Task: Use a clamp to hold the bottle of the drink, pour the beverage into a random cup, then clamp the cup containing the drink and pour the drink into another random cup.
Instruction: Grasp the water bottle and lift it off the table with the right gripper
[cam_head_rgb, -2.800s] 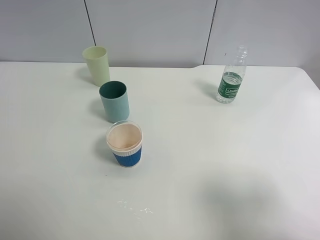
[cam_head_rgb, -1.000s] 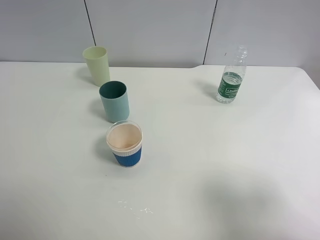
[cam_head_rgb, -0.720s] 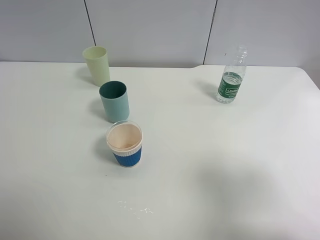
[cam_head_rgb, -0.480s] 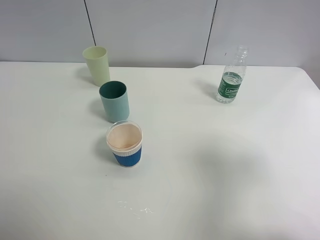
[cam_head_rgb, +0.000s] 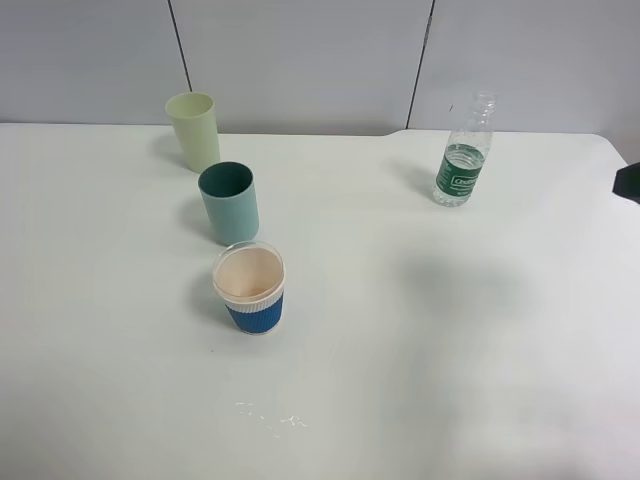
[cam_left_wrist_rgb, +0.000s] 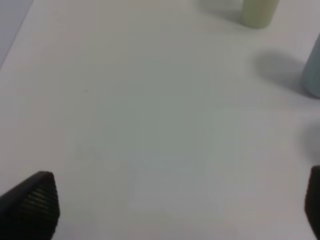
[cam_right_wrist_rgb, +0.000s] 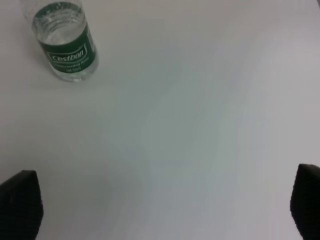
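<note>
The uncapped bottle of the drink (cam_head_rgb: 463, 155), clear with a green label, stands upright at the back right of the table, with clear beverage in its lower part. The teal-green cup (cam_head_rgb: 229, 203) stands left of centre, and the short blue-banded cup (cam_head_rgb: 249, 288) stands just in front of it. In the right wrist view my right gripper (cam_right_wrist_rgb: 164, 205) is open above bare table, with the bottle (cam_right_wrist_rgb: 65, 45) some way ahead of it. My left gripper (cam_left_wrist_rgb: 172, 205) is open over bare table too, with the teal cup's edge (cam_left_wrist_rgb: 312, 75) far ahead.
A pale yellow-green tumbler (cam_head_rgb: 193, 130) stands at the back left, behind the teal cup; it also shows as a tumbler (cam_left_wrist_rgb: 259, 11) in the left wrist view. A dark part of the right arm (cam_head_rgb: 630, 183) shows at the right edge. Small droplets (cam_head_rgb: 270, 415) lie near the front.
A dark part of the right arm has come into view at the right edge. Its shadow on the table has slid toward the bottle. The cups and the bottle have not moved.
</note>
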